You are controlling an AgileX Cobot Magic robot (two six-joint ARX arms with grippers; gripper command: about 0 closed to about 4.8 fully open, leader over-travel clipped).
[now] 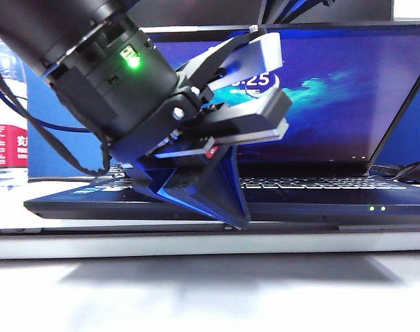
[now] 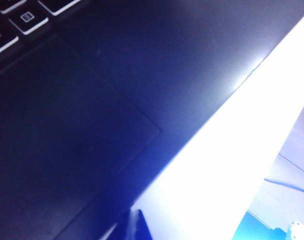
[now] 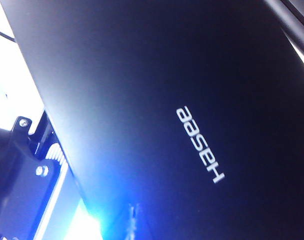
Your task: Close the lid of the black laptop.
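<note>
Left pincer (image 1: 261, 86), fingers shut and empty, hangs before the lid (image 1: 348, 83) of the black laptop (image 1: 320, 200) near the table's front edge; right pincer also shut, behind the lid.

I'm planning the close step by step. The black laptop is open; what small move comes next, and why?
Probably ease the right end effector forward against the lid, tipping it slightly toward the keys: its camera faces the Hasee shell close up, and the lid stands open. Only slightly, since the shut left end effector hangs just in front of the palm rest.
</note>
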